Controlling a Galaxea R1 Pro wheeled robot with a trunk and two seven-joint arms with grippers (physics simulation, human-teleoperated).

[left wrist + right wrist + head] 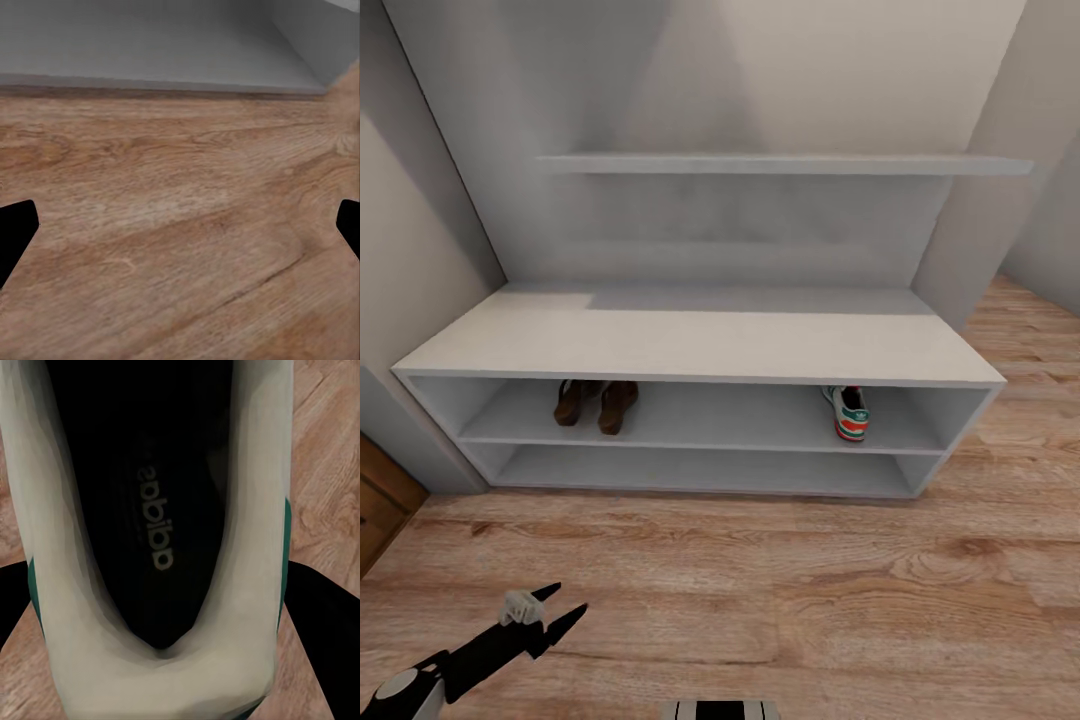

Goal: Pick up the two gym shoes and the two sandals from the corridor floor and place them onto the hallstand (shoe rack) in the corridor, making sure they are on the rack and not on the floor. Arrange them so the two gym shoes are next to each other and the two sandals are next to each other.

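The right tool grips a gym shoe, its fingers against both sides of the heel, above the corridor floor. The left tool hangs spread and empty over the floor. On the hallstand, the upper shelf holds two sandals side by side at left and the other gym shoe at right.

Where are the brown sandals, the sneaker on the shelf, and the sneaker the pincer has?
sandals (597, 403), head view, heel ends.
gym shoe on the shelf (849, 412), head view, striped heel.
held gym shoe (161, 529), right wrist view, dark insole.
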